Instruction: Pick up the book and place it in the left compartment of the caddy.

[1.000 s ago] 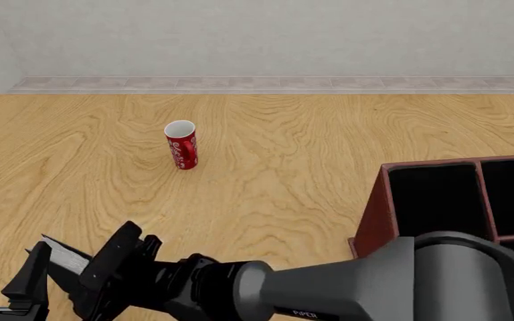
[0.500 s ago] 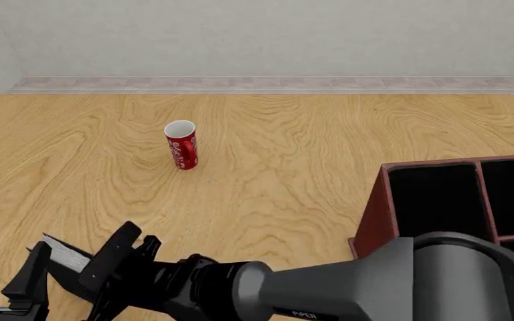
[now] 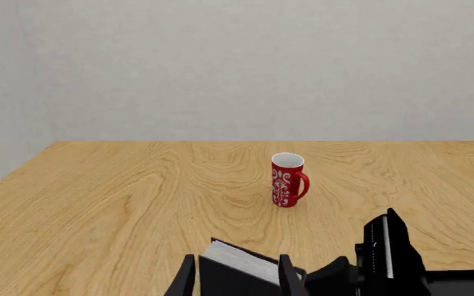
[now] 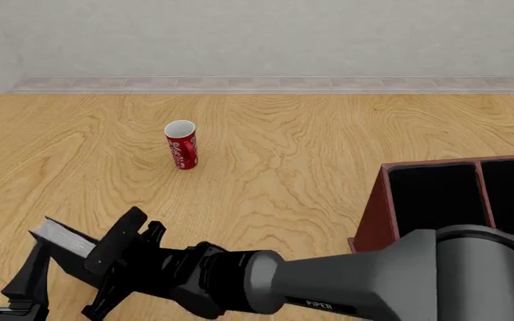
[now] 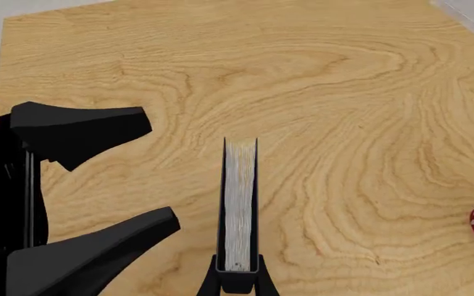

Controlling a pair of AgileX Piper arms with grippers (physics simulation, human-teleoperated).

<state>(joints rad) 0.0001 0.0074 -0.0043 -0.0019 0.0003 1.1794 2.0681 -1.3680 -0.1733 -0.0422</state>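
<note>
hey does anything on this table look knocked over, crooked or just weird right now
Nothing is spilled or knocked over. The red mug stands upright, and the caddy sits square on the table. The only unusual thing is the book, which is not lying flat: the right claw is shut on it, holding it on edge above the table.

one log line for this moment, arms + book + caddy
right gripper: shut on book, book clear of table | left gripper: open, beside book | caddy: left compartment empty | phase: carry not begun
</note>
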